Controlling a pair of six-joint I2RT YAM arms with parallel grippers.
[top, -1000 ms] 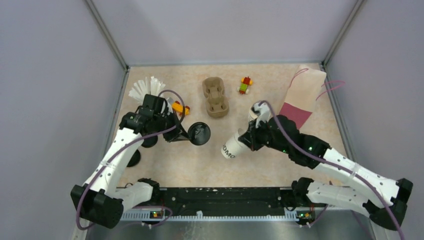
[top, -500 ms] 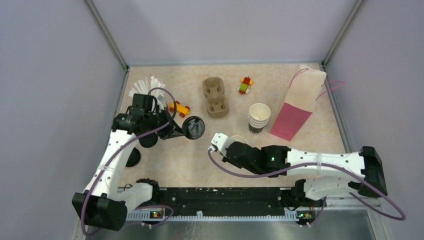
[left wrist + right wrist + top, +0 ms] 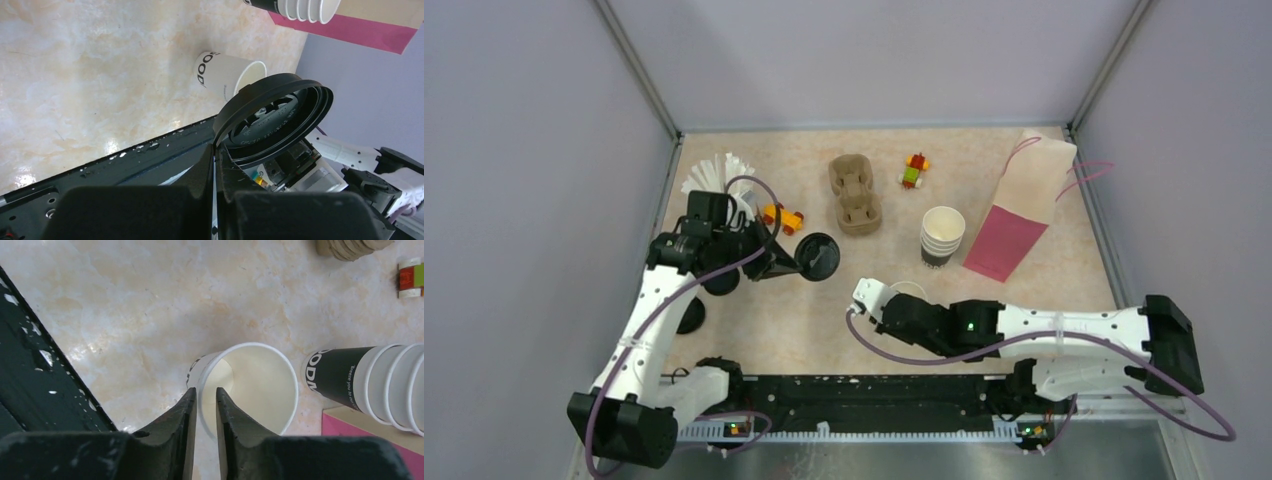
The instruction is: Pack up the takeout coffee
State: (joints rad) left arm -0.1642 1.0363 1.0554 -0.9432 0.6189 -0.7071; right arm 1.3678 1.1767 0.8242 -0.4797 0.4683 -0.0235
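My right gripper point(image 3: 886, 300) is opening on the wall of an open white paper cup point(image 3: 908, 291), one finger inside the rim and one outside. The cup is upright at the table's front middle and shows in the right wrist view point(image 3: 255, 385) between my right gripper's point(image 3: 205, 395) fingers. My left gripper point(image 3: 790, 262) is shut on the edge of a flat black lid point(image 3: 817, 256), held on edge above the table to the cup's left. In the left wrist view the lid point(image 3: 275, 117) stands over the gripper point(image 3: 216, 155), with the cup point(image 3: 225, 75) beyond. A stack of cups point(image 3: 941, 236) stands behind.
A brown pulp tray point(image 3: 855, 194) sits at the back middle, with toy blocks to its right point(image 3: 914, 170) and left point(image 3: 781, 217). A beige cup of white sticks point(image 3: 714, 172) is back left. A pink and beige paper bag point(image 3: 1024, 205) lies right. Black lids point(image 3: 690, 318) lie at the left.
My right arm has lowered the cup from a tilted hold to upright at the front middle. My left gripper, holding the lid, has risen slightly.
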